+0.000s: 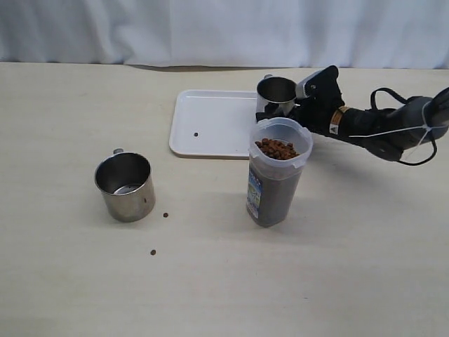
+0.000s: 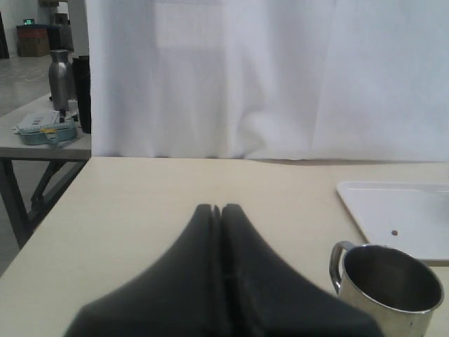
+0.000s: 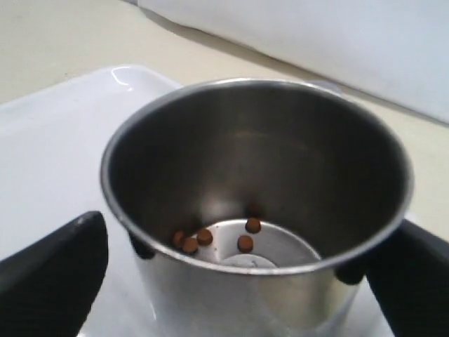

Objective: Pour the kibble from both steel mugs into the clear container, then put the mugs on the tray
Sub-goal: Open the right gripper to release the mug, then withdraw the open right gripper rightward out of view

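One steel mug [image 1: 276, 93] is on the right end of the white tray [image 1: 210, 123], with a few kibble pellets [image 3: 245, 243] left in its bottom. My right gripper [image 1: 289, 107] straddles this mug [image 3: 252, 175] with its jaws spread; tray shows between one finger [image 3: 52, 270] and the mug wall. The clear container [image 1: 275, 179] stands in front of the tray, filled with kibble [image 1: 277, 149] near its rim. The other steel mug [image 1: 125, 186] stands empty on the table at the left. My left gripper [image 2: 217, 209] is shut on nothing, with that mug [image 2: 389, 288] beside it.
Two stray pellets [image 1: 166, 215] lie on the table near the left mug. One more pellet [image 1: 196, 134] lies on the tray. A white curtain [image 1: 224, 31] closes off the far edge of the table. A side table with bottles [image 2: 62, 77] stands beyond the left corner.
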Tool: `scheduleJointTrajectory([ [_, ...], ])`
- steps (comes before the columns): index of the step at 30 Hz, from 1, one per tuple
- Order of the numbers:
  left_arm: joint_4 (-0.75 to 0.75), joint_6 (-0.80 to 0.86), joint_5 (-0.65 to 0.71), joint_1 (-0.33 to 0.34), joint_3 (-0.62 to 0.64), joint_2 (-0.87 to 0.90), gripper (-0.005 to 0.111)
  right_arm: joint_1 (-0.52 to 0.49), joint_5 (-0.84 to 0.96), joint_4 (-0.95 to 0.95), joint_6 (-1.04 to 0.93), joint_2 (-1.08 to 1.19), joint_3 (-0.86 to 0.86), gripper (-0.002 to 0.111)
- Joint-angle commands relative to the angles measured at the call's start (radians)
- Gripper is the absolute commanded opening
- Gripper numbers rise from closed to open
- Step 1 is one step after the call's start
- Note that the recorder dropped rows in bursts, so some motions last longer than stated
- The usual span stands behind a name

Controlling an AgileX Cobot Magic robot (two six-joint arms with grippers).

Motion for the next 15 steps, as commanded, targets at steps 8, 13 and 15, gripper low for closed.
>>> scheduleJointTrajectory([
  [8,-0.002,-0.003,-0.013,-0.006,0.002,-0.002,0.000,-0.070,0.001,-0.015,0.010,-0.130,0.150,0.080],
  [13,-0.002,-0.003,-0.013,-0.006,0.002,-0.002,0.000,-0.103,-0.001,-0.015,0.014,-0.221,0.264,0.080],
  [15,-0.002,-0.003,-0.013,-0.006,0.002,-0.002,0.000,-0.119,-0.001,-0.015,0.014,-0.264,0.314,0.080],
])
